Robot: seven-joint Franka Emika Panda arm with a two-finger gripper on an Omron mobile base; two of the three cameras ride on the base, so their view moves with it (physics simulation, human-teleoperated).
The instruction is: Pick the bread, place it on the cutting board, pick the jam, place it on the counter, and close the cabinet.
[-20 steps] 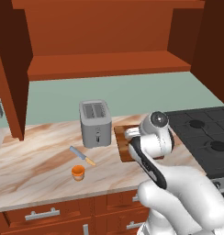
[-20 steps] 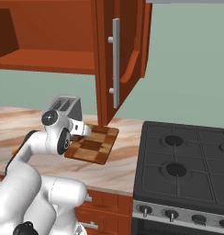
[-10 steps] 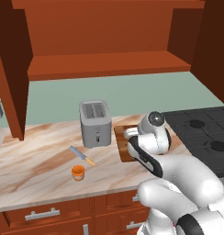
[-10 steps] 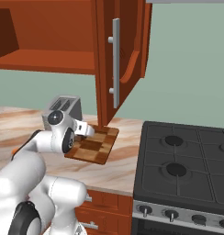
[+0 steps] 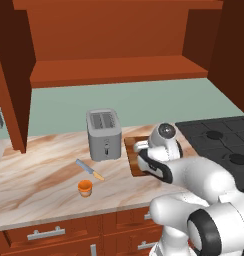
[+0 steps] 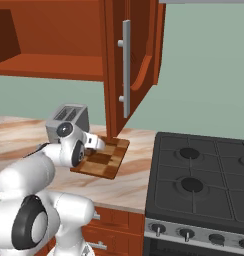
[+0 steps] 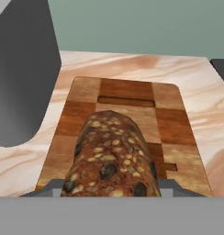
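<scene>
Lying lengthwise along the cutting board, the bread points toward the wall.

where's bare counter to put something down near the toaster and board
Bare counter stretches left of the toaster toward the open cabinet door, and along the front edge past the jam. It is crowded between toaster and cutting board, where the arm reaches in; the knife and jam sit just in front.

Kitchen: marbled counter, toaster, gas stove, open wooden wall cabinet.
</scene>
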